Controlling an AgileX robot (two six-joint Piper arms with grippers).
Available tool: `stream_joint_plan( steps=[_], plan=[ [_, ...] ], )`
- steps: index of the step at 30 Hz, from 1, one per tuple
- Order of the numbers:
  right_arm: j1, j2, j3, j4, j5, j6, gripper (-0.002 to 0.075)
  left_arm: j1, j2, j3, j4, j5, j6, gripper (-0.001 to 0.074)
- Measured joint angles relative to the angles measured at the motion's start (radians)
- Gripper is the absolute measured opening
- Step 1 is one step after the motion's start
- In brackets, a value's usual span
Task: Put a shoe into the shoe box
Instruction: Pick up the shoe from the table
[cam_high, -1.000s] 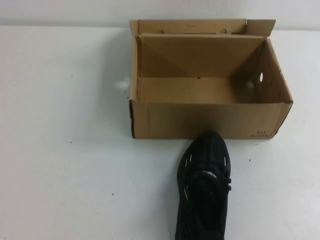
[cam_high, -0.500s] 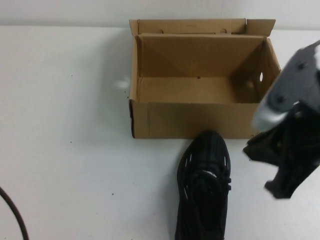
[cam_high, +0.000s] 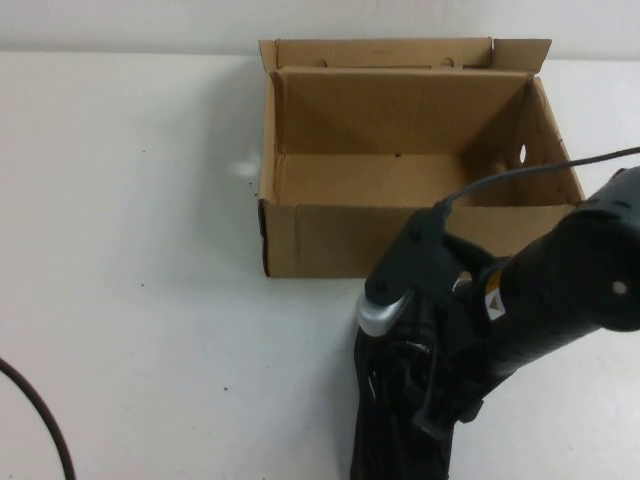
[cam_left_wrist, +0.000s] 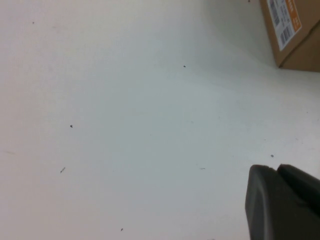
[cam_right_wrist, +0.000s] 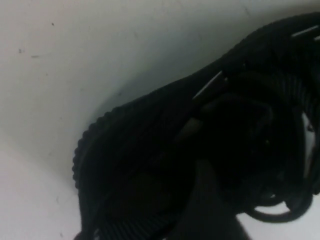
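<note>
shoe (cam_high: 385, 425) on table (cam_high: 130, 300) before shoe box (cam_high: 400, 240); right end effector (cam_high: 425, 375) over shoe; left end effector (cam_left_wrist: 280, 200) over bare table

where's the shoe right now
In the high view the shoe lies on the table's near edge, right of centre, just before the shoe box, with the right pincer over it; the left pincer hangs apart.

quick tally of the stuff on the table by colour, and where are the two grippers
Black: 1, the shoe, on the table in front of the box.
Brown: 1, the shoe box, open and empty.
Total: 2.
The right gripper hangs low over the shoe. The left gripper shows only in its own wrist view, above bare table beside a corner of the box.
</note>
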Motion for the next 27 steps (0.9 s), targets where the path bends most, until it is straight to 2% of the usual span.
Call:
stream_joint_plan(
  steps=[3,6,8,11,13,19,27],
  plan=[
    [0.002,0.060,0.000,-0.032,-0.023,0.018,0.0410,0.000,0.000,0.000,-0.013,0.000,0.000,-0.0002],
    [0.002,0.116,0.000,-0.128,-0.075,0.088,0.0354,0.000,0.000,0.000,-0.023,0.000,0.000,-0.0002],
    [0.002,0.150,0.000,-0.210,-0.108,0.142,0.0262,0.000,0.000,0.000,-0.026,0.000,0.007,-0.0002],
    [0.004,0.168,0.000,-0.252,-0.113,0.173,0.0078,0.000,0.000,0.000,-0.026,0.000,0.040,-0.0002],
    [0.004,0.166,-0.002,-0.256,-0.111,0.179,0.0030,0.000,0.000,0.000,-0.027,0.000,0.077,-0.0002],
    [0.002,0.126,-0.082,-0.148,0.017,0.179,0.0000,0.000,0.000,0.000,-0.044,0.008,0.175,-0.0002],
    [0.002,0.068,-0.331,0.025,0.235,0.169,-0.0001,0.000,0.000,0.000,-0.274,-0.009,0.386,0.0018]
  ],
)
